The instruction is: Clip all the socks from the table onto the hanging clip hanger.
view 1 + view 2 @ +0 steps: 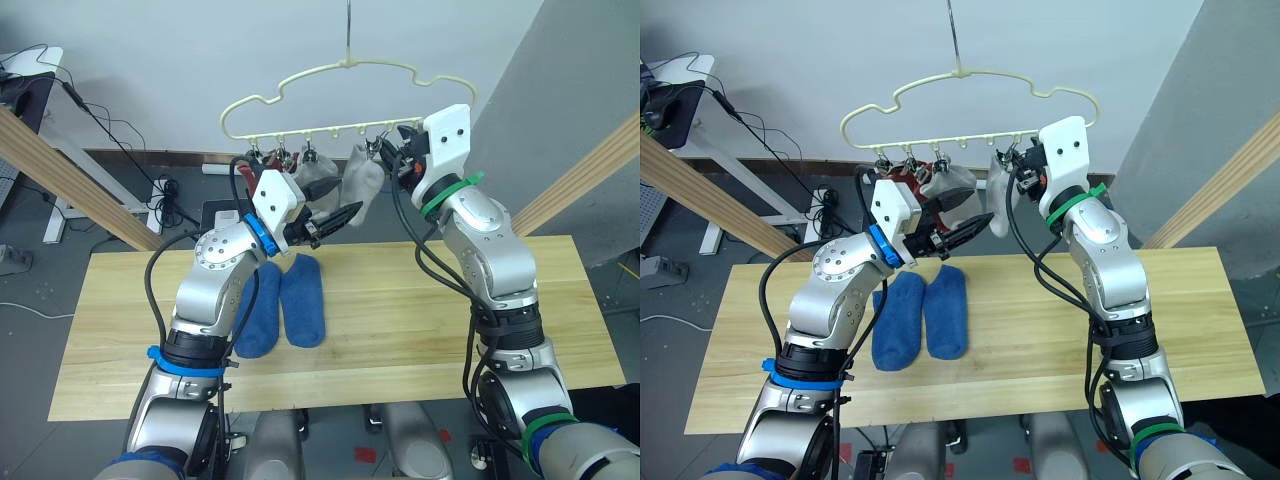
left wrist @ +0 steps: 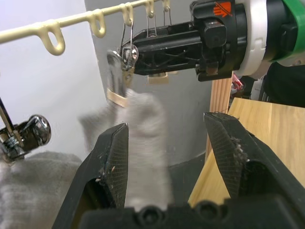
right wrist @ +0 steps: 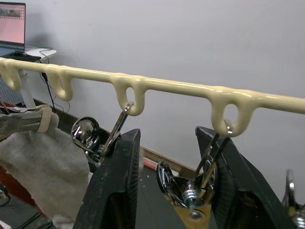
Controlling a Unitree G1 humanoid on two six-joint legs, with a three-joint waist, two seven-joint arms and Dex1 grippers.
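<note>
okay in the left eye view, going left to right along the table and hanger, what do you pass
Two blue socks lying on the table → left gripper → grey sock hanging from the clip hanger → right gripper up at the clips.

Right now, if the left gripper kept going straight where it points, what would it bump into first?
Probably the light grey sock hanging from a metal clip; it sits right between the open left gripper's fingers, though depth is uncertain.
</note>
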